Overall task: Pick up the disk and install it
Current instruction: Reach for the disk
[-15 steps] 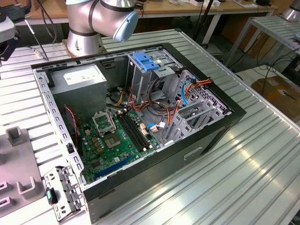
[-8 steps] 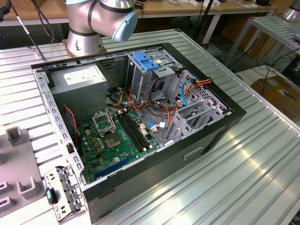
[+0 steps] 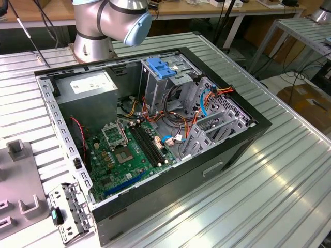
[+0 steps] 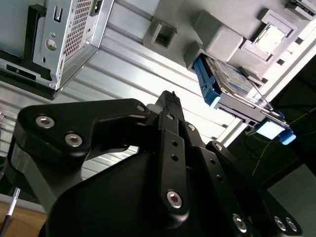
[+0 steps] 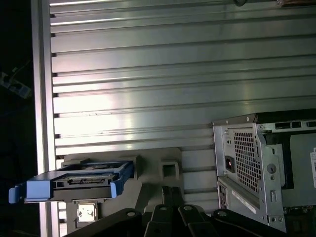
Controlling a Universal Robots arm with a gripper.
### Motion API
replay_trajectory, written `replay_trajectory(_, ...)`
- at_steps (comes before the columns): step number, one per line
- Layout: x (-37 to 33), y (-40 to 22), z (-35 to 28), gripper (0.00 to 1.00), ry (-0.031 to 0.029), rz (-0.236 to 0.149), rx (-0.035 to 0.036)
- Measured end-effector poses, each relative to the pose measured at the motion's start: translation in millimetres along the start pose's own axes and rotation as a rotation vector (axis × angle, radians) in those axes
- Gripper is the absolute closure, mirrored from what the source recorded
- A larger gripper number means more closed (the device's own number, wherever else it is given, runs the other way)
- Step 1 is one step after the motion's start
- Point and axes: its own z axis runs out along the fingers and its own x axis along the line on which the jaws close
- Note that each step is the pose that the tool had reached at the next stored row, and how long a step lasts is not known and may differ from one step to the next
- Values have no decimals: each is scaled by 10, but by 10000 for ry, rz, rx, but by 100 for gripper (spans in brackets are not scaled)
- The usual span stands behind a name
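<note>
The disk (image 4: 231,79) is a grey metal drive in bright blue carrier rails. It stands on edge in a grey holder (image 4: 222,34) on the slatted table. In the first wrist view the disk (image 5: 83,181) shows edge-on, with its blue rails at both ends. My gripper (image 4: 171,95) is black, and its fingers are shut together with nothing between them. It hangs over the table between the holder and the computer case (image 4: 69,29), apart from the disk. The same shut gripper (image 5: 171,189) is seen beside the holder (image 5: 158,168).
The open computer case (image 3: 155,129) lies on its side on the slatted aluminium table (image 3: 269,170), motherboard and cables exposed. A tall metal cage with a blue latch (image 3: 160,67) stands inside it. The arm's base (image 3: 98,26) stands behind the case. Grey fixture blocks (image 3: 18,155) lie at the exterior view's left.
</note>
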Motion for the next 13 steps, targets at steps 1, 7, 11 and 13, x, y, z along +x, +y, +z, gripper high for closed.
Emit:
replay_trajectory(1, 14, -1, 1, 89, -1, -1, -1)
replay_trajectory(7, 176, -14, 4, 89, -1, -3, -1)
replay_trajectory(11, 288, -23, 6, 89, 0, -2, 0)
replay_trajectory(13, 351, -28, 7, 89, 0, -2, 0)
